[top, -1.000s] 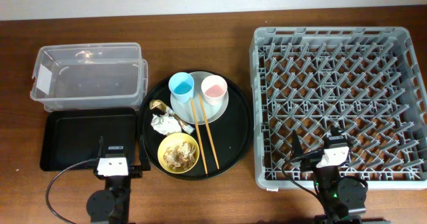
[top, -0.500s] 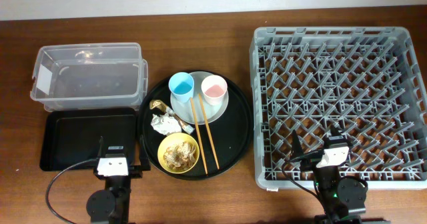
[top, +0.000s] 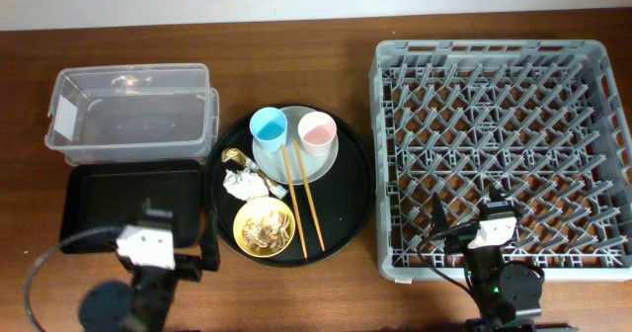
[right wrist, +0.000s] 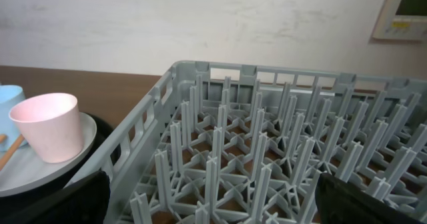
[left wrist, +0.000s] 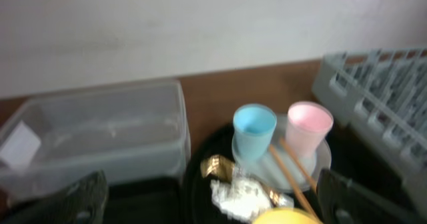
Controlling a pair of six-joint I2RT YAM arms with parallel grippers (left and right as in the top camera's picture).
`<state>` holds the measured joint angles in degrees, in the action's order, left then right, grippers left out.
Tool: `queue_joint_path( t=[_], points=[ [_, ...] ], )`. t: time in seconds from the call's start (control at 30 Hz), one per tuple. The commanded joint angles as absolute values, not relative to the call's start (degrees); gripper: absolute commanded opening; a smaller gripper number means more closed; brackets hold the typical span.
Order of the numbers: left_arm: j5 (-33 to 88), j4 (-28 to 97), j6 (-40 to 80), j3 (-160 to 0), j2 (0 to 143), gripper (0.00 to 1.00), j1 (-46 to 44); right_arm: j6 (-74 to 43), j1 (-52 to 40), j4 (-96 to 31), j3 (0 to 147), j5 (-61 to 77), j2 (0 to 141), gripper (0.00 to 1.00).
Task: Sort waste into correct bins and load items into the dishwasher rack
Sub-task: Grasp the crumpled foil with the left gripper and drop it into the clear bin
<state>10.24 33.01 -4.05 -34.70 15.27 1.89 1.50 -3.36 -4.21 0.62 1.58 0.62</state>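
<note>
Across the right half of the bench: dishwasher rack, grey, peg floor, no items loaded.

Centre: round black tray, carrying all the tableware and the waste.

Left, far: clear tub. Just in front of it: black rectangular tray.

On the round tray:
- Plate, far side, bearing the blue cup and pink cup, both upright.
- Yellow bowl, near side, holding the food scraps.
- Chopsticks, lying from the plate to the bowl's right.
- Foil wrapper, crumpled, between plate and bowl.

Left end effector: jaws spread wide, nothing held, by the rectangular tray's near edge.

Right end effector: jaws spread wide, nothing held, at the rack's near edge.
</note>
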Motion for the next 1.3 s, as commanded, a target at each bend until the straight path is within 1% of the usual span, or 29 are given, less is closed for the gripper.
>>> queue_joint_path(
  t=[0.0, 0.07, 0.13, 0.17, 0.2, 0.23, 0.27, 0.3, 0.33, 0.37, 0.4, 0.47, 0.57, 0.63, 0.7, 0.77, 0.83, 0.9, 1.0, 1.17, 1.23, 1.27],
  points=[
    [19.1, 46.6, -3.8, -53.1, 36.2, 0.99, 1.9, 1.1, -2.9, -4.4, 0.3, 1.9, 0.4, 0.98],
    [27.6, 58.8, -3.7, -64.7, 53.8, 0.99, 1.9, 1.1, -2.9, -4.4, 0.3, 1.9, 0.4, 0.98],
    [37.6, 63.6, -3.8, -68.5, 67.1, 0.99, 1.9, 1.1, -2.9, -4.4, 0.3, 1.9, 0.4, 0.98],
    [38.4, 64.7, -3.7, -68.5, 71.3, 0.99, 1.9, 1.1, -2.9, -4.4, 0.3, 1.9, 0.4, 0.98],
    [38.2, 65.6, -3.7, -68.5, 74.6, 0.82, 1.9, 1.1, -2.9, -4.4, 0.3, 1.9, 0.4, 0.98],
    [36.2, 65.9, -3.7, -68.5, 75.9, 0.75, 1.9, 1.1, -2.9, -4.4, 0.3, 1.9, 0.4, 0.98],
    [29.1, 65.6, -0.6, -68.5, 75.6, 0.73, 1.9, 1.1, -2.9, -4.4, 0.3, 1.9, 0.4, 0.98],
    [18.0, 65.6, 6.0, -68.5, 74.9, 0.72, 1.8, 1.1, -2.9, -4.4, 0.3, 1.9, 0.4, 0.98],
    [12.8, 65.7, 9.1, -68.5, 74.7, 0.69, 1.8, 1.1, -2.9, -4.4, 0.3, 1.9, 0.4, 0.98],
    [8.6, 65.3, 10.9, -68.4, 74.6, 0.46, 1.6, 1.1, -2.9, -4.4, 0.3, 1.9, 0.4, 0.98],
    [8.5, 64.5, 11.0, -68.3, 74.7, 0.4, 1.5, 1.1, -2.9, -4.4, 0.3, 1.9, 0.4, 0.98],
    [8.7, 60.7, 11.4, -66.7, 74.7, 0.41, 1.5, 1.1, -2.9, -4.4, 0.3, 1.9, 0.4, 0.98],
    [9.8, 55.9, 12.7, -62.5, 74.7, 0.56, -0.2, 1.1, -2.9, -4.4, 0.3, 1.9, 0.4, 0.98],
    [8.4, 48.4, 16.9, -57.6, 74.7, 0.62, -5.9, 1.1, -2.9, -4.4, 0.3, 1.9, 0.4, 0.98],
    [2.6, 43.6, 21.0, -54.5, 74.7, 0.65, -10.4, 1.1, -2.9, -4.4, 0.3, 1.9, 0.4, 0.98],
    [0.2, 39.4, 21.5, -52.3, 74.7, 0.67, -14.1, 1.1, -2.9, -4.4, 0.3, 1.9, 0.4, 0.98],
    [-4.4, 37.9, 24.5, -51.5, 75.7, 0.72, -16.4, 1.1, -2.9, -4.4, 0.3, 1.9, 0.4, 0.98],
    [-4.3, 36.4, 25.5, -51.5, 79.0, 0.73, -16.8, 1.1, -2.9, -4.4, 0.3, 1.9, 0.4, 0.98],
    [-3.9, 35.1, 25.5, -51.5, 86.9, 0.73, -16.8, 1.1, -2.9, -4.4, 0.3, 1.9, 0.4, 0.98],
    [-3.9, 31.5, 25.5, -51.5, 92.6, 0.72, -16.9, 1.1, -2.9, -4.4, 0.3, 1.9, 0.4, 0.98],
    [-3.9, 31.3, 25.5, -51.5, 93.3, 0.57, -16.9, 1.1, -2.9, -4.4, 0.3, 1.9, 0.4, 0.98],
    [-3.9, 31.2, 25.5, -51.5, 93.3, 0.46, -16.9, 1.1, -2.9, -4.4, 0.3, 1.9, 0.4, 0.98]
  ],
)
